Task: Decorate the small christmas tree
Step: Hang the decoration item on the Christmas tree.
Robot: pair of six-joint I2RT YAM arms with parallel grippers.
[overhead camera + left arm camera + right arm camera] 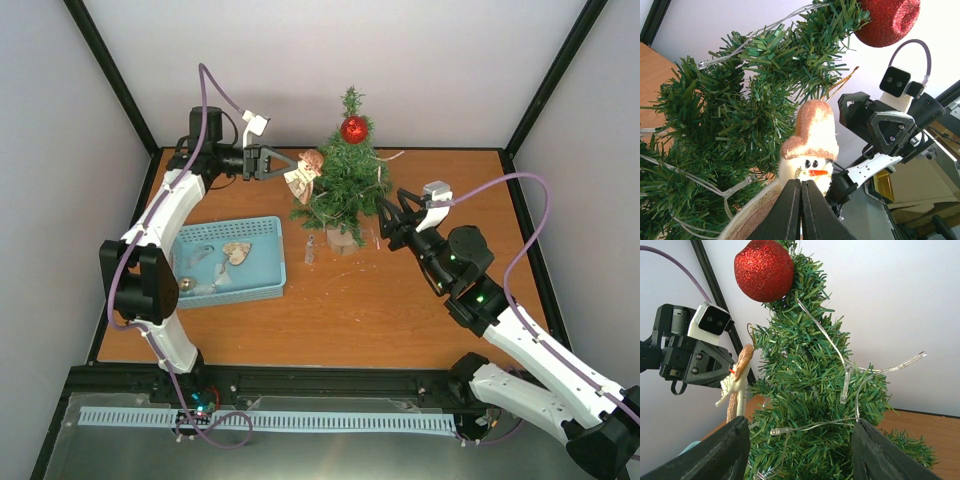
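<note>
**L arm has the snowman at the tree's edge; hang comes next**

The small christmas tree [345, 185] stands upright at 12 o'clock on the table [400, 300], with a red ball [354, 129] near its tip. The left gripper [291, 165] is pinched fully closed on the neck of a snowman ornament [305, 172], hat end up.

Key relation, top view: the tree lies at 3 o'clock from the L fingertips, and the snowman is just at the outer needles on the tree's 9 o'clock side. The tree's long axis is vertical. The L arm is nearer for the hang, and my guess is a short push toward 3 o'clock to catch a branch.

The right gripper [390, 214] is at the tree's 4 o'clock with jaws partway apart and nothing clearly held. Foliage shows between its fingers, but I can't tell if the pads touch it. A blue basket [280, 262] sits at 8 o'clock from the tree.
</note>
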